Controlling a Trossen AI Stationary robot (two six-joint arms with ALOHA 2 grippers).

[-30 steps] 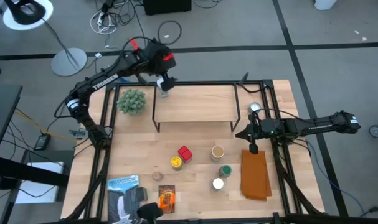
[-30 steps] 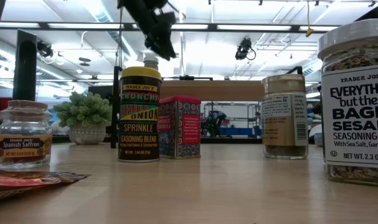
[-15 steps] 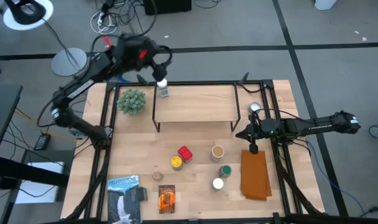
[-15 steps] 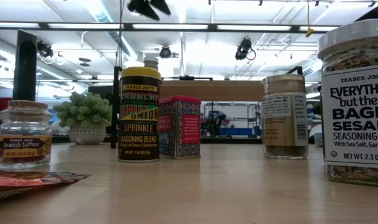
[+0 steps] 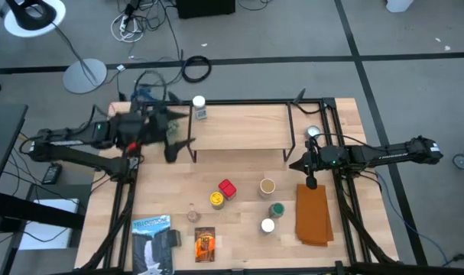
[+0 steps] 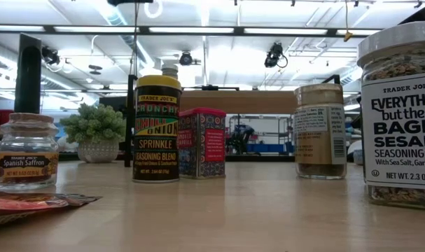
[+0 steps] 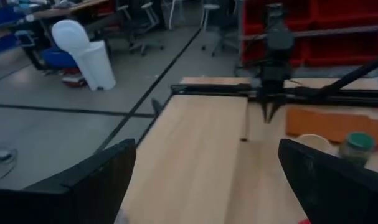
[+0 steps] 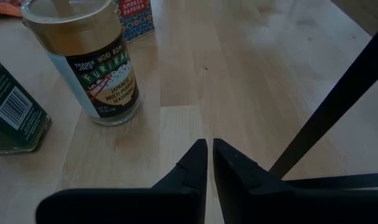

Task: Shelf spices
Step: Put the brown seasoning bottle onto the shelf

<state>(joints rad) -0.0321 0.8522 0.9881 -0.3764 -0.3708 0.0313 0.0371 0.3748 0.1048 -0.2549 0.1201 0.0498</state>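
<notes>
A white-lidded jar [image 5: 199,108] is standing on the shelf [image 5: 239,128] while the left gripper [image 5: 173,143] is hanging open beside it and the right gripper [image 5: 311,182] is resting closed.

Even bright overhead light, glaring ceiling strips in low view, motion-blurred left arm [image 5: 102,141], soft shadows

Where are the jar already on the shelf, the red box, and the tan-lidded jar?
Jar on the shelf [image 5: 199,105]: high view, its white lid and label.
Red box [image 5: 227,188]: high view, its top face.
Tan-lidded jar [image 8: 89,59]: right wrist view, upper label.
</notes>
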